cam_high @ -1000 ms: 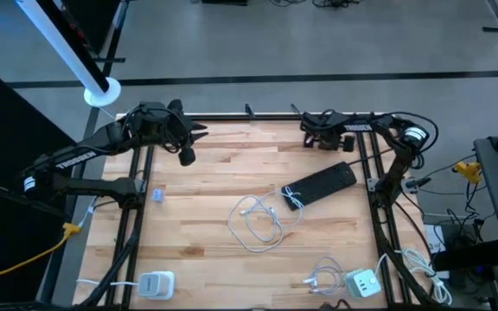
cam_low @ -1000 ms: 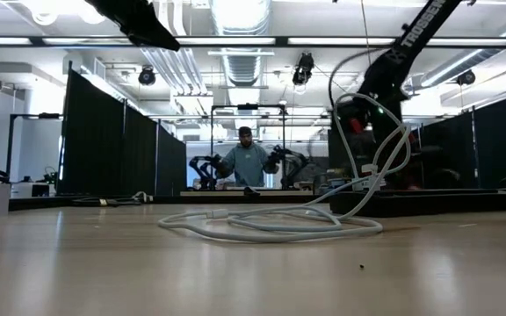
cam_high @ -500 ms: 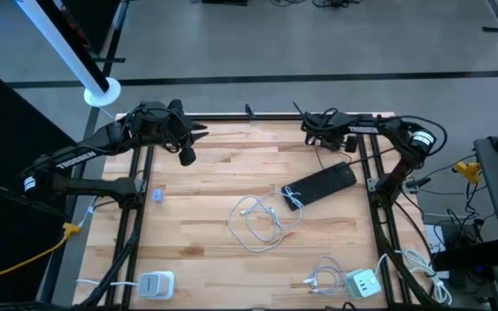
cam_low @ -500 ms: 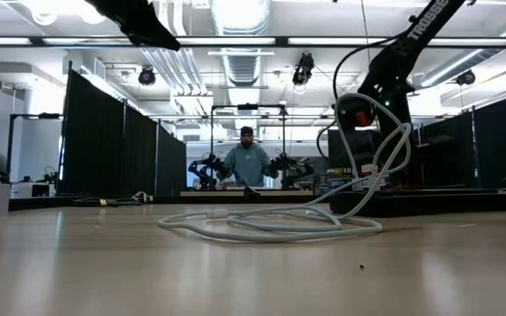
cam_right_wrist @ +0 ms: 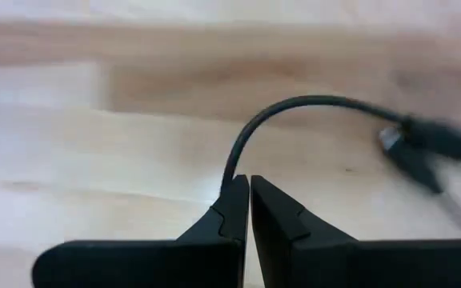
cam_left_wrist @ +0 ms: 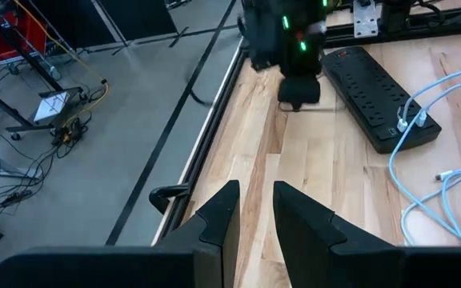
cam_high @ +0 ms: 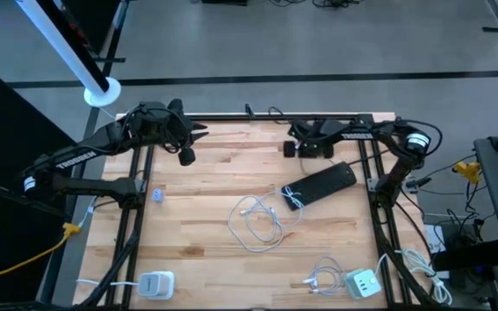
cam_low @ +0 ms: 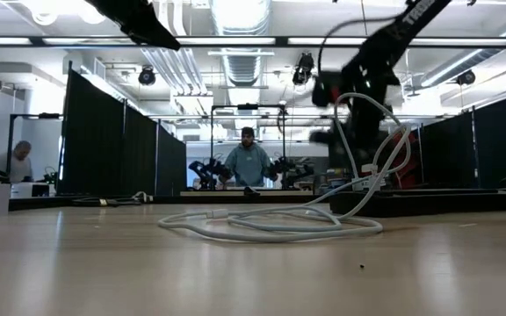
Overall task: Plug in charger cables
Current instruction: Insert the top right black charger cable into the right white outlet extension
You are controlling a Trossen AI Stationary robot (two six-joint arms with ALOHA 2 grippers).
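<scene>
My right gripper hangs over the far side of the table, left of the black power strip, shut on a thin black charger cable. The cable arcs away to a dark plug. A white charger cable lies in loops mid-table, one end at the strip's near end. My left gripper waits above the table's far left corner, its fingers slightly apart with nothing between them. My right gripper pinches the thin black cable between its two fingertips, a short way back from the plug end. The fingers slant steeply down from above. The free length curves out of the fingertips in an arc, slack, with the plug at its end over the wood.
A white charger block sits at the near left. Another sits at the near right with a small white cable bundle beside it. A small blue piece lies left of centre. People show in the room beyond the table.
My right gripper has risen and gone toward the table's left edge along the far side, tipping and rolling as it went, still shut on the black cable. The white cable and the power strip have stayed put.
</scene>
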